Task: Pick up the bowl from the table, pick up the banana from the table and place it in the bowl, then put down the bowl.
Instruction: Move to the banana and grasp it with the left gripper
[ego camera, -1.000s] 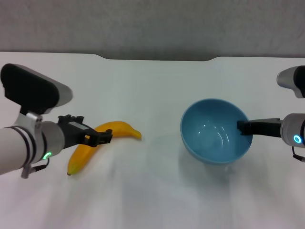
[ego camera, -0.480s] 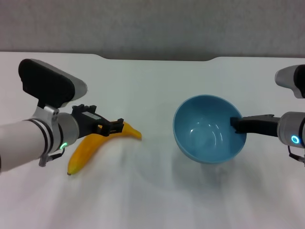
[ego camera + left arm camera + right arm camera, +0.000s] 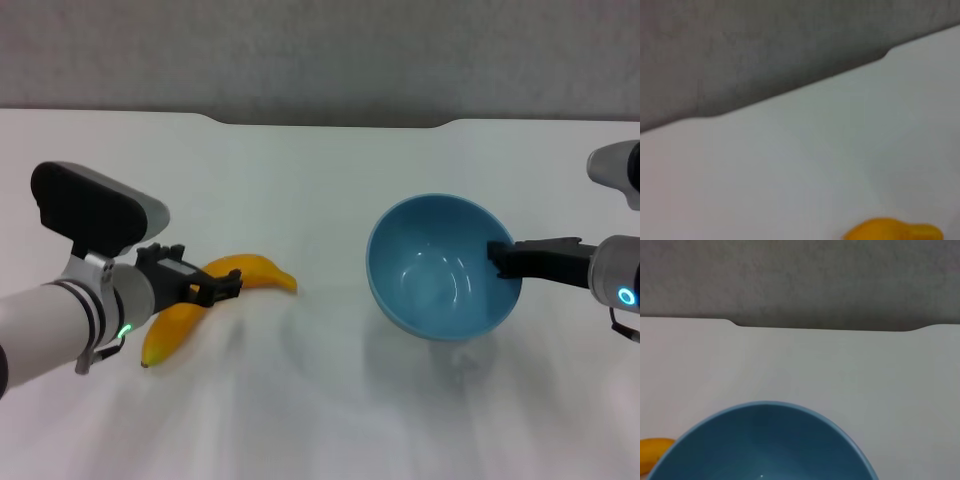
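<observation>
Gripping the bowl (image 3: 445,267) by its rim, tilted off the surface (image 3: 330,400), the right fingers (image 3: 503,262) risk it slipping, while the left fingers (image 3: 215,288), open above the banana (image 3: 245,272) mid-curve, aren't holding it.

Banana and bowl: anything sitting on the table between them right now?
Nothing: in the head view, only bare white table separates the banana from the bowl.
</observation>
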You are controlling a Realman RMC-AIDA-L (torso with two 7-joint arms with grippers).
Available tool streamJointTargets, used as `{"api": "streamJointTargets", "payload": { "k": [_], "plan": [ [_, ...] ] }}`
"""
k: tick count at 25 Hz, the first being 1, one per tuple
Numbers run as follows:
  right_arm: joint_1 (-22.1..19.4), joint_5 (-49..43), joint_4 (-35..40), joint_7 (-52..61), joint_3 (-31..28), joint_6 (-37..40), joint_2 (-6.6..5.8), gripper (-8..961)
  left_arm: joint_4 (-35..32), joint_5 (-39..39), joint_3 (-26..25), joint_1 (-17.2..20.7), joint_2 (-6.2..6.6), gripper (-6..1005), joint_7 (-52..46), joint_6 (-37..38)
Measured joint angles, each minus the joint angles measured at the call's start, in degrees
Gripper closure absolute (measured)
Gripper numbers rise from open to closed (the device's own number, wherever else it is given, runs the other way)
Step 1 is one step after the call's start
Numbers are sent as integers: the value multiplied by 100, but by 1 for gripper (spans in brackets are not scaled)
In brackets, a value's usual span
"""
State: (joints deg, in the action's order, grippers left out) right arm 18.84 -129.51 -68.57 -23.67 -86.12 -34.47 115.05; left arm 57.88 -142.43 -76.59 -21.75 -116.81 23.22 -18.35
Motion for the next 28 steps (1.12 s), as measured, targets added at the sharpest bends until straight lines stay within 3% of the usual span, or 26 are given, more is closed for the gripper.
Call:
{"api": "streamJointTargets", "payload": {
  "k": [9,28],
  "plan": [
    [2,6,-18,-6,43,14,0,926,-420,472,4,-108,5,92,289,22],
    [-36,-47,-168,-31,193,29,0,926,-1204,535,-58,-393,2,93,280,109]
  ]
}}
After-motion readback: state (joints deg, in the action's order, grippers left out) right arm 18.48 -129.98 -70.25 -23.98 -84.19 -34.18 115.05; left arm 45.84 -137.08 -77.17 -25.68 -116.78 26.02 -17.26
